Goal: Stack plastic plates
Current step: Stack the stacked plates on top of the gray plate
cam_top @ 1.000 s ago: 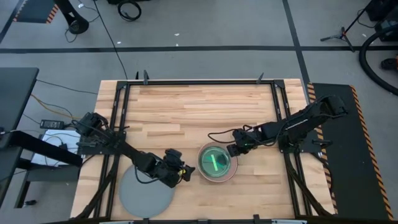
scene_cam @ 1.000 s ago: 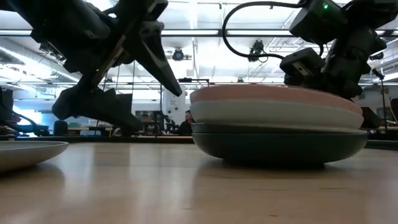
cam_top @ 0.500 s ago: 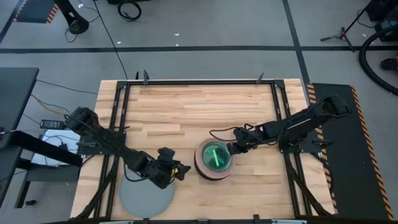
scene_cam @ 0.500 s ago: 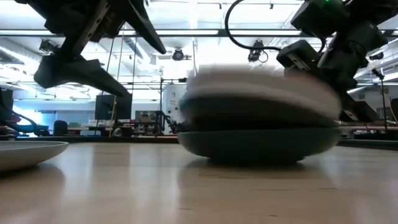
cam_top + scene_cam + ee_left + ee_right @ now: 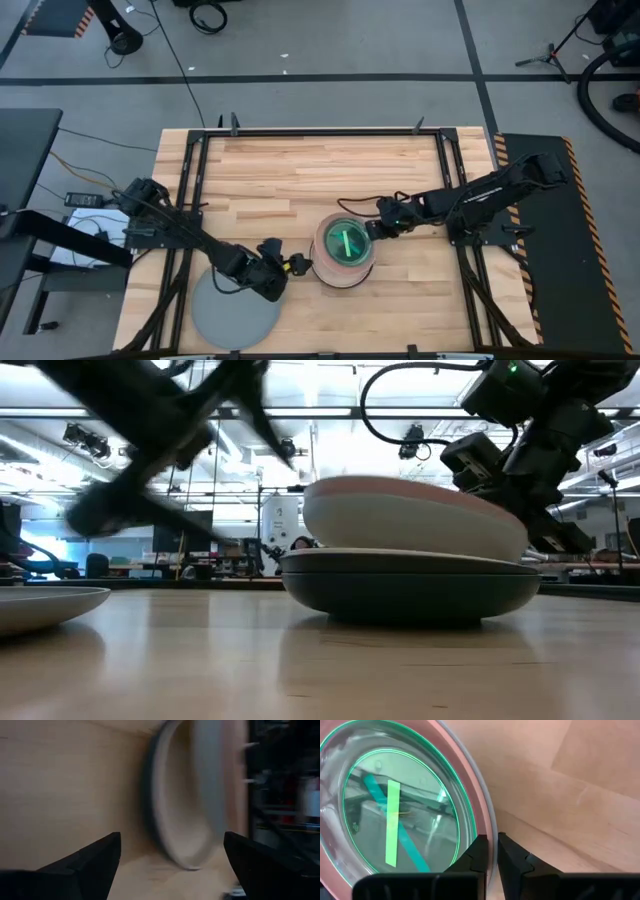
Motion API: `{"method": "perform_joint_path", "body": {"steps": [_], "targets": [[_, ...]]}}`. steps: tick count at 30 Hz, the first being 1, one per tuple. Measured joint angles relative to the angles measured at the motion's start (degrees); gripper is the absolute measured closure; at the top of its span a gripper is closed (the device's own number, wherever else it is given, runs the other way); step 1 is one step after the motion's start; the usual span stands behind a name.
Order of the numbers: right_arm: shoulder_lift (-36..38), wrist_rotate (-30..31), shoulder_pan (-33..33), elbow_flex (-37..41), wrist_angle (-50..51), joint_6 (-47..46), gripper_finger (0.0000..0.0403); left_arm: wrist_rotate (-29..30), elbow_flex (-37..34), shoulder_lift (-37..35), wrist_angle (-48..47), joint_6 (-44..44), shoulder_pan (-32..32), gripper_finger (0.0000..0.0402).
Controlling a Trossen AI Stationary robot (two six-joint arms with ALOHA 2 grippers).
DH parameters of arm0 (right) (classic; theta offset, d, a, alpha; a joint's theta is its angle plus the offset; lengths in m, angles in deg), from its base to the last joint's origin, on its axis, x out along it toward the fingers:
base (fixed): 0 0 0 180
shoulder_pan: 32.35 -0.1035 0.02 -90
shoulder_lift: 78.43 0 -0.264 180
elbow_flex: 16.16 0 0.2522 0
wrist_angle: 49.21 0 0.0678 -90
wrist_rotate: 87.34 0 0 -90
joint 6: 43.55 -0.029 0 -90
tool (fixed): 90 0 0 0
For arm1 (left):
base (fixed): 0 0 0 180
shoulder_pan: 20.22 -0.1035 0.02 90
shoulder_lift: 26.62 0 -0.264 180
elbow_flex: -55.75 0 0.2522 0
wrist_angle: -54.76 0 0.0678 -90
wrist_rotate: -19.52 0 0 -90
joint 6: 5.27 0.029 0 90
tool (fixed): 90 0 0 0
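Observation:
A stack of plates (image 5: 343, 248) stands on the wooden table right of centre: a dark teal plate (image 5: 410, 585) at the bottom, a pale one and a salmon pink one (image 5: 400, 488) above it, and small green ones (image 5: 395, 815) on top. My right gripper (image 5: 372, 232) is shut on the stack's right rim. My left gripper (image 5: 292, 266) is open and empty just left of the stack; its wrist view (image 5: 170, 865) shows the stack's edge (image 5: 170, 810) ahead between its fingers. A large grey plate (image 5: 235, 312) lies flat near the front left. My right gripper pinches the rim of the upper plates (image 5: 489, 822) on the stack's right side, one finger (image 5: 512, 857) outside the rim and one over the plates' inner side. It comes slanting from the table's right. The upper plates sit tilted on the dark teal plate.
Black rails (image 5: 190, 200) run along the table's left and right sides. The grey plate also shows at the low view's left edge (image 5: 50, 602). Bare wood lies toward the far edge (image 5: 320, 170).
My right gripper has moved the stack a little toward the table's left and far edges. The upper plates now sit tilted on the dark teal plate. My left gripper has drawn back slightly, then come toward the stack's left edge.

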Motion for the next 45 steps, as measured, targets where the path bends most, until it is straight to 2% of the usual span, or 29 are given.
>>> {"method": "perform_joint_path", "body": {"steps": [4,7,12,16,24,31,38,42,45], "targets": [[0.0,-3.4,-1.4,0.0,0.4,0.7,0.0369,-0.3,0.0,0.5,7.0,4.9,-2.6,0.0045],[0.0,-3.6,-3.4,0.0,0.5,0.6,0.0369,-1.9,0.1,0.5,8.0,7.6,-4.6,0.0045],[0.0,2.2,-6.6,0.0,0.0,-1.3,0.0359,-4.0,0.0,0.5,7.9,8.9,-6.6,0.0045],[0.0,7.2,-8.2,0.0,-1.0,-3.8,0.0331,-4.6,0.0,0.5,8.3,9.6,-6.9,0.0045],[0.0,10.2,-8.0,0.0,-2.8,-5.9,0.0262,-5.7,0.0,0.5,6.3,10.0,-6.9,0.0045],[0.0,10.2,-8.1,0.0,-3.8,-5.8,0.0229,-11.1,0.0,0.5,2.7,11.1,-7.3,0.0045],[0.0,10.3,-8.1,0.0,-5.7,-5.9,0.0222,-13.1,0.0,0.5,2.7,16.4,-9.7,0.0045],[0.0,10.3,-8.9,0.0,-8.4,-6.0,0.0221,-19.9,0.0,2.1,6.1,21.0,-11.8,0.0045],[0.0,10.3,-10.0,-0.1,-8.6,-6.5,0.0222,-22.6,0.1,4.5,9.5,21.5,-12.2,0.0045]]}}
